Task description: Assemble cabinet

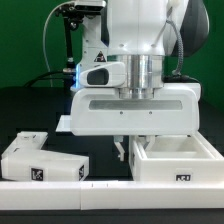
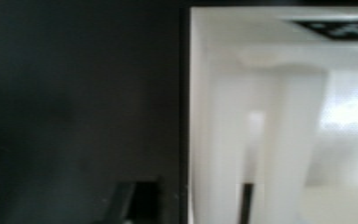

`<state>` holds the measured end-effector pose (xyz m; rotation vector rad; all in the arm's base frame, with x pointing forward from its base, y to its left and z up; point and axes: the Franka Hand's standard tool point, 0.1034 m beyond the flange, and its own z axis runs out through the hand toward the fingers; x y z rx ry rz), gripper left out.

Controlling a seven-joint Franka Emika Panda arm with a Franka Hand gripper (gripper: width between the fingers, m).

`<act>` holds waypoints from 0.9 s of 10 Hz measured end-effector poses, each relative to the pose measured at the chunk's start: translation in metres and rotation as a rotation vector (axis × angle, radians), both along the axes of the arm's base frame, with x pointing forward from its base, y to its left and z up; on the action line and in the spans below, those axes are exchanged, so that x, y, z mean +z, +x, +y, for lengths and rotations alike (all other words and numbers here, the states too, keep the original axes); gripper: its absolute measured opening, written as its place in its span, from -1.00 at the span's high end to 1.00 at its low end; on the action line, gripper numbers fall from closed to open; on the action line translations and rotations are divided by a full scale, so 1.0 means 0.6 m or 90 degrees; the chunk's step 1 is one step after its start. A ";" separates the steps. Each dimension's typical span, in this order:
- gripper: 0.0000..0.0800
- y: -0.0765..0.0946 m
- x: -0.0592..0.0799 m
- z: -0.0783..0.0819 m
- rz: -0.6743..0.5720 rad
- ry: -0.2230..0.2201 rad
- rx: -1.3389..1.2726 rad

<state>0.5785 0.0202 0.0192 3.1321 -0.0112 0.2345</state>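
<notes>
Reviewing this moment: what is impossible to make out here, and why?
Pincer: exterior view, right finger partly behind the open box's left wall.
Cabinet box interior: exterior view, hidden by its own front wall; wrist view blurred.
Box tag: wrist view, cut by the right edge, blurred.
Loose panels: exterior view, bottoms behind the front white rail.

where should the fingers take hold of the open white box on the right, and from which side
Probably its thin upright wall on the exterior view's left, taken from straight above. The cabinet box lies open side up, so one finger can go inside that wall and one outside. The gripper hangs barely open right over it, and the wrist view shows that edge between the fingers.
</notes>
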 end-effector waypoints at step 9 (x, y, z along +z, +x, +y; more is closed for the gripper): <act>-0.99 -0.012 0.097 0.022 0.022 0.026 0.013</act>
